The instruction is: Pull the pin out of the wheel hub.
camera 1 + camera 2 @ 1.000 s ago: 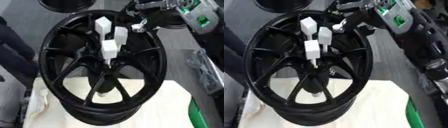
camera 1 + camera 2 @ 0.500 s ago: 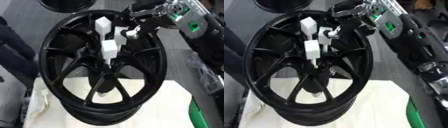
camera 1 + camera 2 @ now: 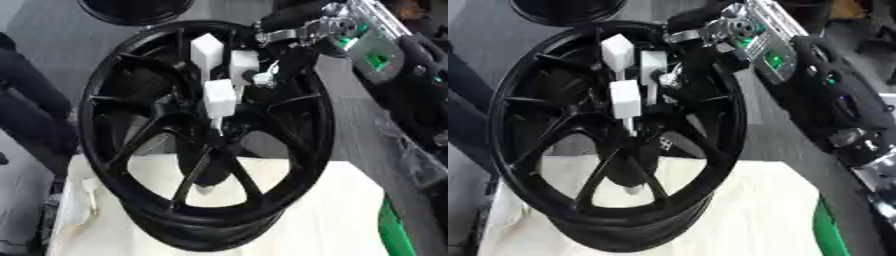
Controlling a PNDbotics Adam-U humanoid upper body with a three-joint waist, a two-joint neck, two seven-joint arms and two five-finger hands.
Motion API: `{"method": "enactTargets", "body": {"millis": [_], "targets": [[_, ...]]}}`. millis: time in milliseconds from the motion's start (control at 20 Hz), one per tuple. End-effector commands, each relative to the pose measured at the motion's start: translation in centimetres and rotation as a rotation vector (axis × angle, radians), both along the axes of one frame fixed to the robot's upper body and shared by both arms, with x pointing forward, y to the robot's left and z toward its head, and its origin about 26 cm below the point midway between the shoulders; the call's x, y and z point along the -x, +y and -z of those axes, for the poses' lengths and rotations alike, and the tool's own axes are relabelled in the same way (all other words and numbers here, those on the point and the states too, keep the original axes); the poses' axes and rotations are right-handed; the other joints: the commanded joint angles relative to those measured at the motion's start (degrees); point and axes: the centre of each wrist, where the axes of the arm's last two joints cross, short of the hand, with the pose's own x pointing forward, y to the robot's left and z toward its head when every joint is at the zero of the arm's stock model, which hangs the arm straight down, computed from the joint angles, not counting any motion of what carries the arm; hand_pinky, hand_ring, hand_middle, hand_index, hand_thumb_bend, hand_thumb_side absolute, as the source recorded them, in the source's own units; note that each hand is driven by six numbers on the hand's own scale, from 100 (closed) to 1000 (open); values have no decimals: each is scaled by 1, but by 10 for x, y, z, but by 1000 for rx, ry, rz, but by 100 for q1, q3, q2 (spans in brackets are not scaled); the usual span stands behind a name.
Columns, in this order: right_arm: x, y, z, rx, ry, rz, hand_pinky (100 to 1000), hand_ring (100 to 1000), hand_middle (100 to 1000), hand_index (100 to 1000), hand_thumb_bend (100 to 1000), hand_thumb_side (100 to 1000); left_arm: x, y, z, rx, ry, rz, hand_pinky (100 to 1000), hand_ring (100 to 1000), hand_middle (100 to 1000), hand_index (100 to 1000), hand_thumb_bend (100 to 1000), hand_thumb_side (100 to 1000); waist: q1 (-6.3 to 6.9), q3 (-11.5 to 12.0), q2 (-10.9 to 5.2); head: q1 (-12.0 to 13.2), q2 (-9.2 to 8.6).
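- Cream cloth (image 3: pixel 324 210): spread over the tabletop at the near edge, under the wheel; a green strip (image 3: pixel 395 232) lies along its right side.
- Wheel hub (image 3: pixel 210 135): glossy black spoked rim, standing tilted on the cloth, its lower rim resting on the fabric, its open face turned toward the camera.
- Pins: three white block-headed pins cluster at the hub's centre and upper spokes. The lowest pin (image 3: pixel 220 98) has its thin shaft running down into the hub centre; an upper-left pin (image 3: pixel 206 49) and an upper-right pin (image 3: pixel 243 64) stand just behind it.
- Right hand (image 3: pixel 293 35): black and silver, reaching in from the upper right over the rim's top edge; its fingers are curled toward the upper-right pin, a small white tip (image 3: pixel 262 78) just beside that block. Whether the fingers actually pinch the pin cannot be told.
- Right forearm (image 3: pixel 833 100): black casing with a green-marked silver plate, running off to the right.
- Second black rim (image 3: pixel 136 10): partly visible at the far edge.
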Motion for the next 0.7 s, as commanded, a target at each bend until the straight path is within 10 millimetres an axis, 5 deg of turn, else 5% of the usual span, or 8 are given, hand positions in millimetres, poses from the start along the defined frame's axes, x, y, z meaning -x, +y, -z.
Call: {"method": "enactTargets", "body": {"millis": [50,300,700], "targets": [[-1,-3,-7,63,-4,-37,645,300,556,744,100,628,-1,3,-10,-22,-27,0,487,447,504,634,692,348,37,7,-93,-7,-64],[2,-8,-17,-27,15,-45,597,241,377,544,100,443,-1,4,-10,-21,-26,-1,487,446,503,634,697,347,34,10,-103,0,-61],[5,-31,-52,-181,27,3,581,208,316,490,100,253,-1,4,-9,-25,-18,3,488,444,503,634,699,348,4,28,-158,19,-44]]}}
